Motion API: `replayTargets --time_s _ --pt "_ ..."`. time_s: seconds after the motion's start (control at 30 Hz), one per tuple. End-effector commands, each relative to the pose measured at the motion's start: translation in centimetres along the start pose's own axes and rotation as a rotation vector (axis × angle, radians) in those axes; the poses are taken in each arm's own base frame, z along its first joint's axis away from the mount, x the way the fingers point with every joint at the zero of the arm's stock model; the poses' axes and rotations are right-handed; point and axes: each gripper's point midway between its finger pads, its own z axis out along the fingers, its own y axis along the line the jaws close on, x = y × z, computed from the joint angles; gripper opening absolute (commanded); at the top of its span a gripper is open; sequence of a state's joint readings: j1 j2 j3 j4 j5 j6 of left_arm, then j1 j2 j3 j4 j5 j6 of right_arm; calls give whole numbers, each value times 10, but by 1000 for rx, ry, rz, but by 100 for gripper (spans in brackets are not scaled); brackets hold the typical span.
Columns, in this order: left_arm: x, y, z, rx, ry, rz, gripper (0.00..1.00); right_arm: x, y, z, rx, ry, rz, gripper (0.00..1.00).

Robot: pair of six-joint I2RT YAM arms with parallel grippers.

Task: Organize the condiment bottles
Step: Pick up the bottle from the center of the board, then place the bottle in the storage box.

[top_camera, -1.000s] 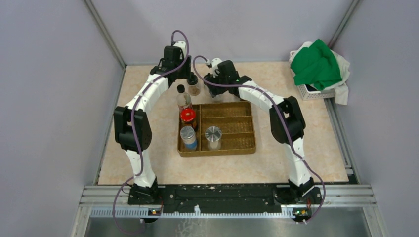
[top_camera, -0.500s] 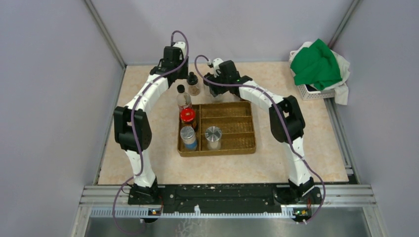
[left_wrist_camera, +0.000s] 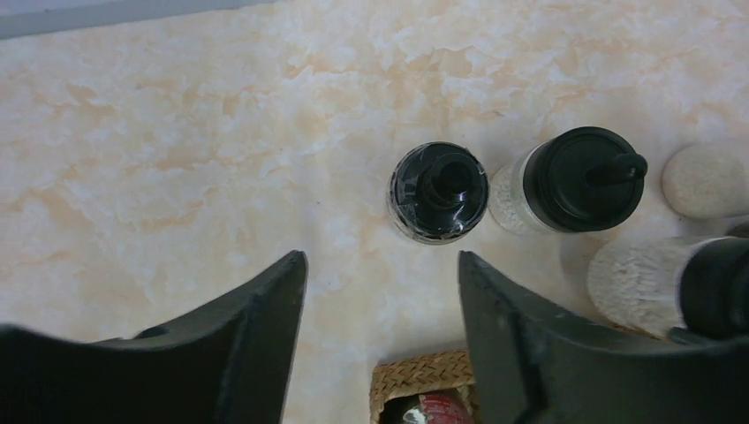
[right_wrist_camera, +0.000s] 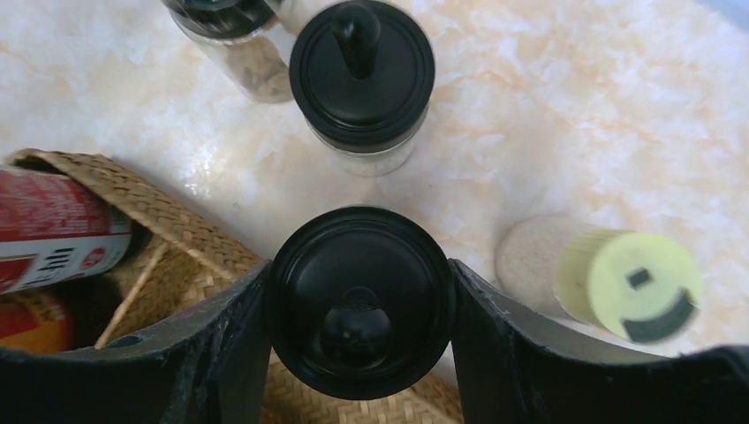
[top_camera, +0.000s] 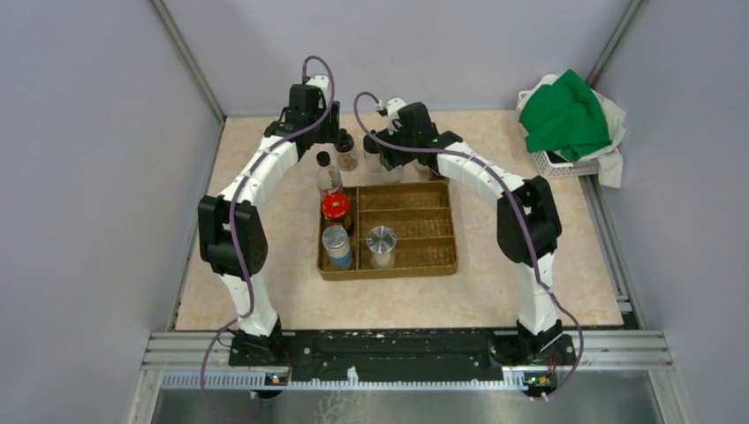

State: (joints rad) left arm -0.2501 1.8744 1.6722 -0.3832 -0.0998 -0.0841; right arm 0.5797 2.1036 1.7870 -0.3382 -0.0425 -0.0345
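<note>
left gripper (left_wrist_camera: pixel 380 258) hovers with jaws spread; right gripper (right_wrist_camera: pixel 358 269) clasps a black-lidded jar (right_wrist_camera: pixel 360 305).

Tray (top_camera: pixel 415 231) sits central on the table (top_camera: pixel 265 291): three jars (top_camera: pixel 336 243) in its left half, bottle (top_camera: pixel 329 177) at its far-left corner. More jars (top_camera: pixel 346 152) cluster just behind, one jar (right_wrist_camera: pixel 359 318) between the right end effector's (right_wrist_camera: pixel 359 269) fingers. Basket (top_camera: pixel 565 163) far right.

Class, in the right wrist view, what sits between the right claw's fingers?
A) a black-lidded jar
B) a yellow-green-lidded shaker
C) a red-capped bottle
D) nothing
A: the black-lidded jar fills the gap of the right claw, whose fingers lie against both sides of its lid.
</note>
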Motion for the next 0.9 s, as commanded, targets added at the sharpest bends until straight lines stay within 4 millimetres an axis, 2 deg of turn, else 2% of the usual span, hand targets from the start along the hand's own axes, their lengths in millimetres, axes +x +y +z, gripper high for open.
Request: replayTargets --time_s 0.0,0.1,0.23,0.37,0.63,0.7,0.87 --pt "-26 6 -30 -21 -81 -27 79 -87 -5 -80 33 -236 -22 37" --pt "-28 8 -38 -27 -90 -29 98 -90 -2 -99 41 -244 -31 37" --pt "-30 10 -47 -33 -98 -30 99 -86 8 -119 27 -239 -44 37" --pt "-31 12 -54 -42 -99 -32 99 -69 23 -132 19 -211 -59 37" --pt "-30 13 -62 -42 -103 -43 99 -13 81 -135 -71 -137 -85 37" --pt "-30 12 -63 -40 -104 -45 99 -3 97 -136 -92 -126 -103 36" --pt "-30 13 -64 -42 -104 -44 99 11 121 -140 -130 -117 -99 36"
